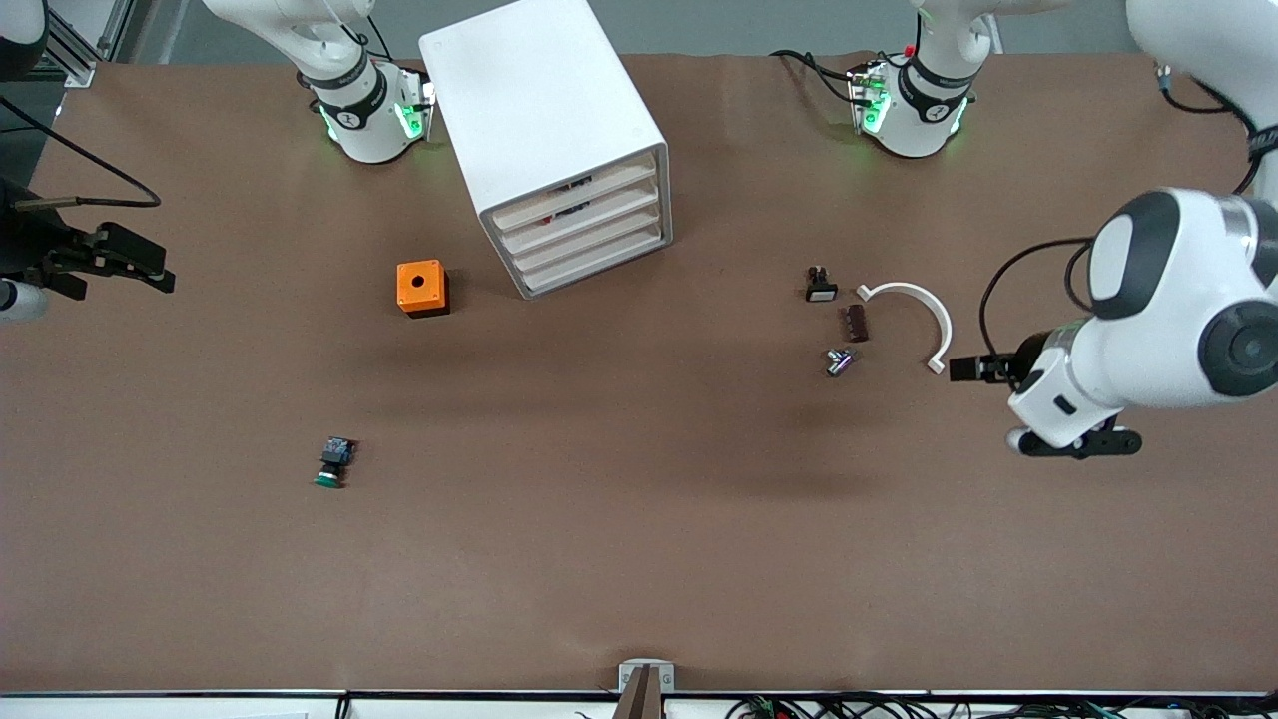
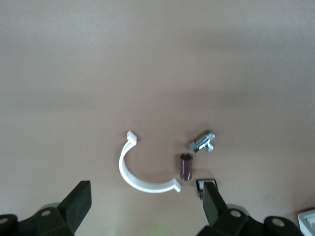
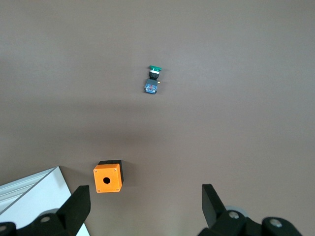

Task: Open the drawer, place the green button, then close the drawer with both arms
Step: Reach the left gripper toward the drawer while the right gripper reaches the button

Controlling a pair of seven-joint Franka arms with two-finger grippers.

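The white cabinet [image 1: 544, 120] stands near the arms' bases, and all of its tray drawers [image 1: 584, 235] are shut. The green-capped button [image 1: 334, 462] lies on its side on the brown table, nearer the front camera than the orange box; the right wrist view also shows the button [image 3: 153, 81]. My right gripper [image 1: 150, 265] hangs open over the right arm's end of the table, with nothing between its fingers [image 3: 78, 204]. My left gripper [image 1: 976, 367] hangs open and empty over the table beside the white curved clip, at the left arm's end.
An orange box with a hole [image 1: 422, 288] sits beside the cabinet. Toward the left arm's end lie a black switch with a white face [image 1: 821, 286], a brown part [image 1: 856, 323], a small metal piece [image 1: 839, 361] and a white curved clip [image 1: 914, 310].
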